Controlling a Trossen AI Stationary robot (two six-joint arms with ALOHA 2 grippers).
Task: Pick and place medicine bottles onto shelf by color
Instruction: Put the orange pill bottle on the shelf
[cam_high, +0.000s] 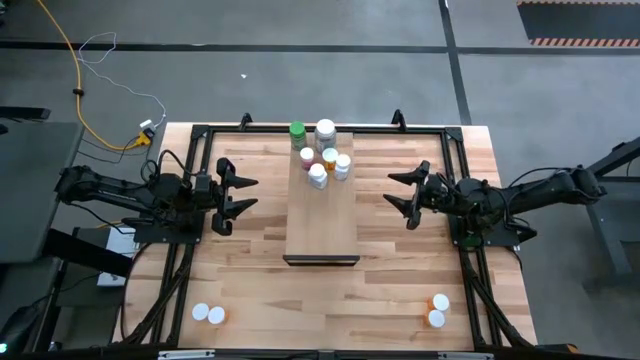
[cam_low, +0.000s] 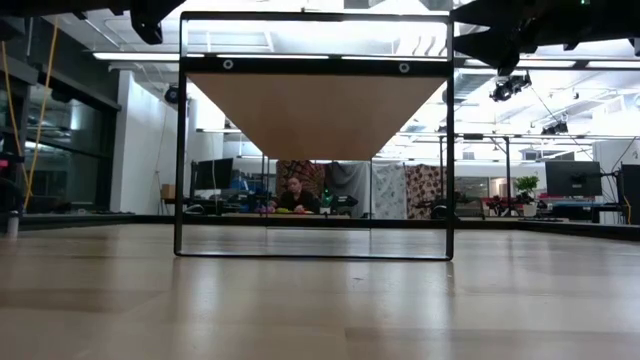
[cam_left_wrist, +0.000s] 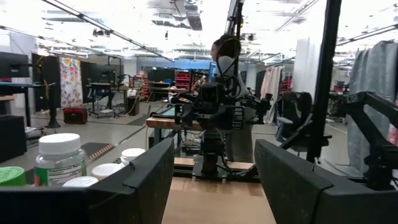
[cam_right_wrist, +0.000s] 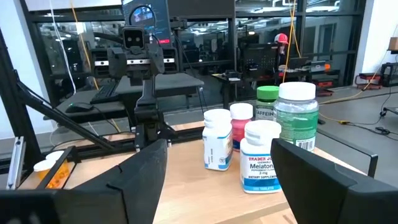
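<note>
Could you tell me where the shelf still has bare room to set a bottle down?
The shelf is bare from the bottle cluster down to its dark front edge. The far end is crowded with bottles packed close together. Open tabletop lies between the shelf and the left hand, and likewise toward the right hand; both hands are open and empty.

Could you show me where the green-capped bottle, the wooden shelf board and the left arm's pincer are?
green-capped bottle (cam_high: 297, 130), high view, on its green cap.
shelf (cam_high: 321, 225), high view, on the bare part of the board.
left pincer (cam_high: 247, 194), high view, midway between its open fingertips.
</note>
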